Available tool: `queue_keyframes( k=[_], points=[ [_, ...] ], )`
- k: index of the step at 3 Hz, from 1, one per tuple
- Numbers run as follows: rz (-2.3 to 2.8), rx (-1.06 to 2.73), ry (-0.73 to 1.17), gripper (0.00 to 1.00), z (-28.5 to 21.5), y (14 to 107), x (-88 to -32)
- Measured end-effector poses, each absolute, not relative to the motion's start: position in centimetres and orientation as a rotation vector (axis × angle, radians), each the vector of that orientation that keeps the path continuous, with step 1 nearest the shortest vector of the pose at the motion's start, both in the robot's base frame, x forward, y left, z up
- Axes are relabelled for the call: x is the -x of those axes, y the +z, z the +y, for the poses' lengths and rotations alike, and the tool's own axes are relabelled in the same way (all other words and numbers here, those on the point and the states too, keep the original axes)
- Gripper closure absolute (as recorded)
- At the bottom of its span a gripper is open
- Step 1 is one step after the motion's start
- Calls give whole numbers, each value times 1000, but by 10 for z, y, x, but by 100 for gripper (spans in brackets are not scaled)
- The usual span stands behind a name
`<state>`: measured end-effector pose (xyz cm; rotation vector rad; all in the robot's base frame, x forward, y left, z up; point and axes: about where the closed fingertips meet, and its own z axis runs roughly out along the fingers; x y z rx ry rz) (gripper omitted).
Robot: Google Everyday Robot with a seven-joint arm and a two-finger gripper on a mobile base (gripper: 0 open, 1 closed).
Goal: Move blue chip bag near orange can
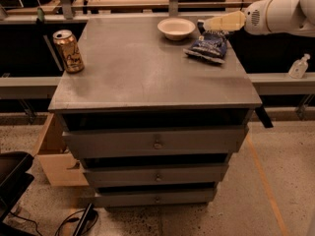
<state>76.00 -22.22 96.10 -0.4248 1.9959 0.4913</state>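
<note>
The blue chip bag (209, 47) lies crumpled at the far right of the grey cabinet top (147, 77). The orange can (69, 50) stands upright at the left edge of the top, far from the bag. My gripper (210, 23) reaches in from the right on a white arm and sits just above the far end of the bag, to the right of a white bowl (175, 27). I cannot tell whether it touches the bag.
The cabinet has three drawers (157, 144) below its top. A cardboard box (49, 151) sits on the floor at the left, with a black object (12, 178) in front of it. A small pump bottle (299, 67) stands on a ledge at the right. Workbenches run behind.
</note>
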Motion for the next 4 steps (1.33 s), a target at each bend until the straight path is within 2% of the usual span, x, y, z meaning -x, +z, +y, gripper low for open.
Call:
queue_keyframes(
  k=[4],
  points=[
    [2152,473,409,0,-202,890,-827]
  ],
)
